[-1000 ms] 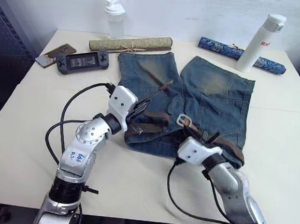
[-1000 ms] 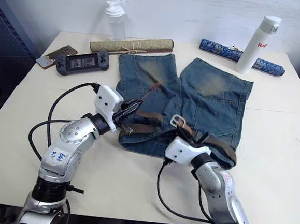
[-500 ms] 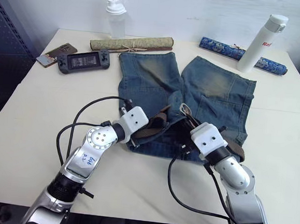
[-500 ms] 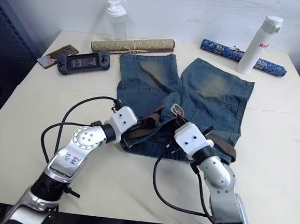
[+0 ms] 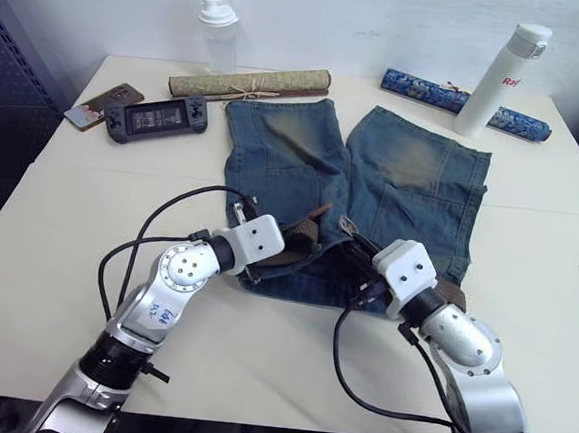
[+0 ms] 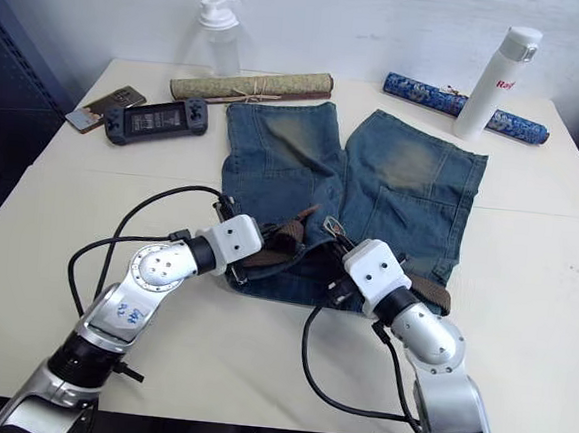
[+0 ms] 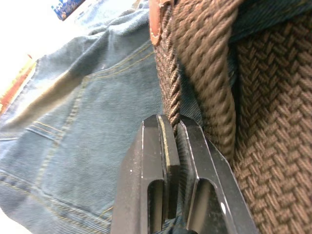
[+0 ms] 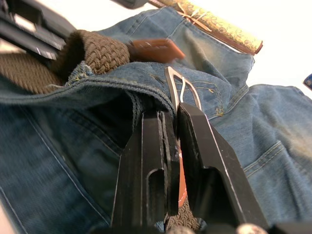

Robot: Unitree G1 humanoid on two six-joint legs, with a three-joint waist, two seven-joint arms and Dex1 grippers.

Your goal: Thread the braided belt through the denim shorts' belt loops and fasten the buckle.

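- Here, the table (image 5: 58,228) carries the shorts (image 5: 371,198) at its centre, legs pointing far and waistband nearest the robot.
- Along that near waistband runs the belt (image 5: 302,246); its brown leather tip (image 5: 317,214) sticks up just left of the middle, and another stretch of belt shows at the right end of the waistband beside the right arm.
- The left arm reaches in from the near left, forearm angled toward the centre; the left gripper (image 7: 174,127) sits at the waistband's left part, its fingers (image 7: 156,161) nearly closed, pinching the belt's edge between them.
- The right arm comes from the near right, bent at the elbow, wrist turned toward the middle; the right gripper (image 8: 174,114) is clamped narrowly on the belt's leather end just behind the buckle (image 8: 178,88), which juts out past its fingertips above the waistband's edge.
- The two grippers are near each other at mid-waistband, tip and buckle close but apart.
- Far off lie a rolled mat (image 5: 250,83), a white bottle (image 5: 501,81), a clear shaker (image 5: 217,32), a blue roll (image 5: 430,90), a handheld console (image 5: 157,120) and a phone (image 5: 93,104).
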